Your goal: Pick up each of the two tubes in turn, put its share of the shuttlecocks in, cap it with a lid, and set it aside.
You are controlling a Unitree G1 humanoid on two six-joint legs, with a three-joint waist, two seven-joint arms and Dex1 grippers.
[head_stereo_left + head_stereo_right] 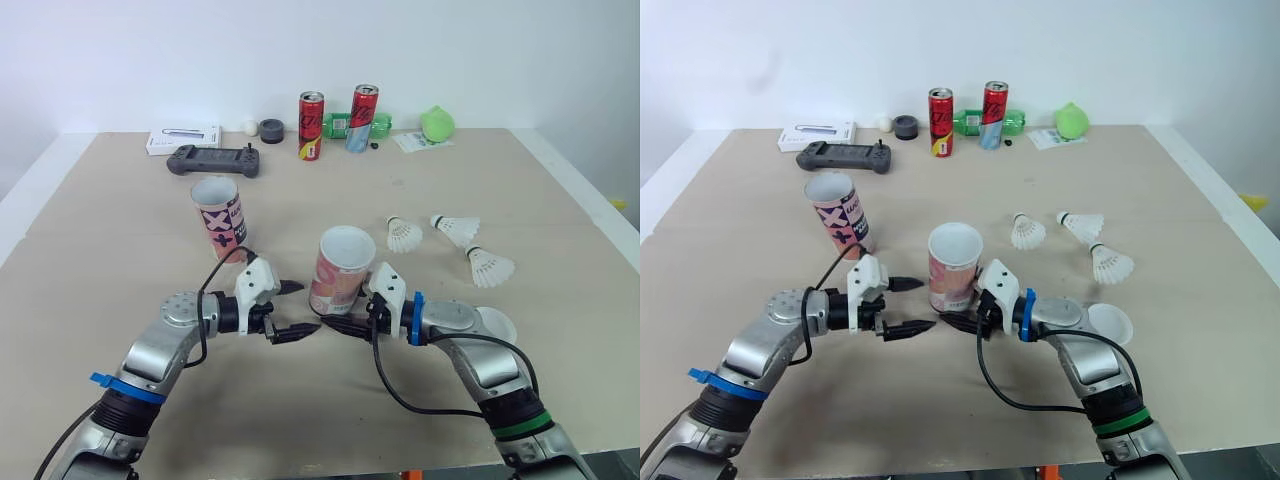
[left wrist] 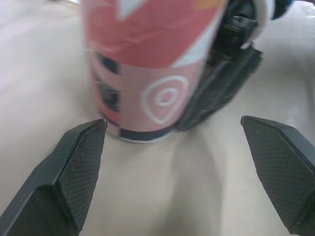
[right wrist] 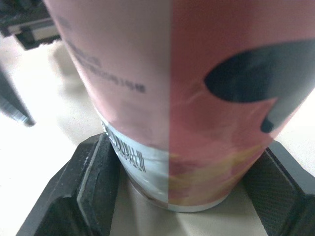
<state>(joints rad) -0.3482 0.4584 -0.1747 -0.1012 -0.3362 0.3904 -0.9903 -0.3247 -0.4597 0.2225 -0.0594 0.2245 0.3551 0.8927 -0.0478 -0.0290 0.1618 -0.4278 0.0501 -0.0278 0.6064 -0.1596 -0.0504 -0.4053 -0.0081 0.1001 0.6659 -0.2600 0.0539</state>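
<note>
I see bright, even light falling from overhead. The flat beige table [image 1: 120, 230] carries only soft, pale shadows, the darkest a faint ring at the foot of the pink printed cardboard tube [image 1: 340, 270]. In the right wrist view the table beside it washes out almost white. The white wall [image 1: 150, 60] is evenly lit.

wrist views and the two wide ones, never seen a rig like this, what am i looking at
It is a humanoid robot with two arms, each ending in black two-fingered jaws. The wide pictures come from its head, looking down at the table; each close-up comes from one wrist. On the table stand a near tube and a far tube, with three shuttlecocks and a white lid. The right jaws clasp the near tube's base; the left jaws are open, just short of it.
</note>
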